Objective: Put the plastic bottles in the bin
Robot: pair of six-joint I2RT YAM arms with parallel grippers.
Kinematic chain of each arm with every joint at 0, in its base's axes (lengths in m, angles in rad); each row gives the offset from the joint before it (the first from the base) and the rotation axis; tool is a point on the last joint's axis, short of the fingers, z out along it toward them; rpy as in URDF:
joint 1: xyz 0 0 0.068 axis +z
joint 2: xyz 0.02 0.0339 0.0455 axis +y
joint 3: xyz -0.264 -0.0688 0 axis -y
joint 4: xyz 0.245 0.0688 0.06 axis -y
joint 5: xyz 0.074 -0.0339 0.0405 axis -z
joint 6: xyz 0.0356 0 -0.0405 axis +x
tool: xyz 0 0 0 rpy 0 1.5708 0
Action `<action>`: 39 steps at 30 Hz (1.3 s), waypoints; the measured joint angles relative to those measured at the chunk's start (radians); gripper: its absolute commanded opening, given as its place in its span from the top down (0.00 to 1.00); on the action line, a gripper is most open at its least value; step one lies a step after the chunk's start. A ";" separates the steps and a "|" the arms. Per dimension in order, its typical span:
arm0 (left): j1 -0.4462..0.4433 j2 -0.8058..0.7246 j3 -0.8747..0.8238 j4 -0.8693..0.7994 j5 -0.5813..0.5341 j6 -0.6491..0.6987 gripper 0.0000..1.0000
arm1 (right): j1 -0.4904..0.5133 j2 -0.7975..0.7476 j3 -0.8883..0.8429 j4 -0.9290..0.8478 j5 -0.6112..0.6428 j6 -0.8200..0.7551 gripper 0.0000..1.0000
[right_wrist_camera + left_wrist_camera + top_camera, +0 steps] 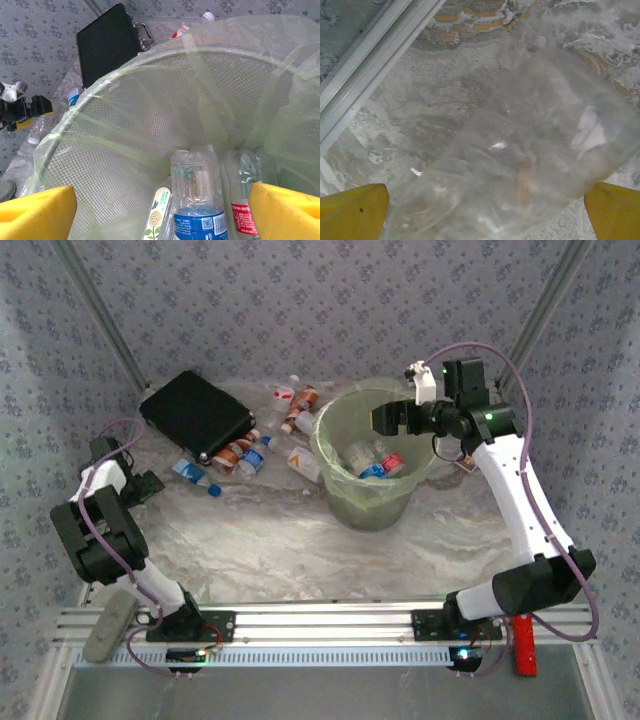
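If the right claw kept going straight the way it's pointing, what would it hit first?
Probably the inner wall of the bin, straight ahead of the right claw; depth is hard to judge.

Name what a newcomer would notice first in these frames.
The pale green bin stands right of centre, with the right gripper open over its rim and a few binned bottles at the bottom. Next comes the scatter of loose bottles beside the black case at the far left of the table.
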 measured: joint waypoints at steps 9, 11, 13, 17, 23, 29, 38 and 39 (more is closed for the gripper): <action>0.000 0.005 -0.093 0.067 0.097 -0.084 0.00 | 0.000 -0.011 0.000 -0.001 0.014 0.000 0.09; 0.000 -0.006 -0.140 0.102 0.105 -0.110 0.00 | 0.000 -0.012 0.003 -0.002 0.018 0.000 0.10; 0.000 -0.042 -0.172 0.144 0.111 -0.138 0.00 | 0.001 -0.012 0.011 -0.008 0.022 0.000 0.09; -0.016 -0.089 -0.231 0.178 0.105 -0.179 0.05 | 0.003 -0.013 0.027 -0.011 0.025 0.000 0.09; -0.035 -0.101 -0.248 0.193 0.077 -0.211 0.25 | 0.006 -0.013 0.027 -0.017 0.031 0.000 0.09; -0.045 -0.101 -0.248 0.196 0.050 -0.211 0.37 | 0.006 -0.015 0.027 -0.026 0.036 -0.006 0.09; -0.089 -0.187 -0.248 0.181 0.047 -0.192 0.45 | 0.008 -0.036 0.027 -0.031 0.042 -0.008 0.10; -0.099 -0.206 -0.248 0.177 0.047 -0.188 0.46 | 0.008 -0.037 0.027 -0.031 0.041 -0.008 0.10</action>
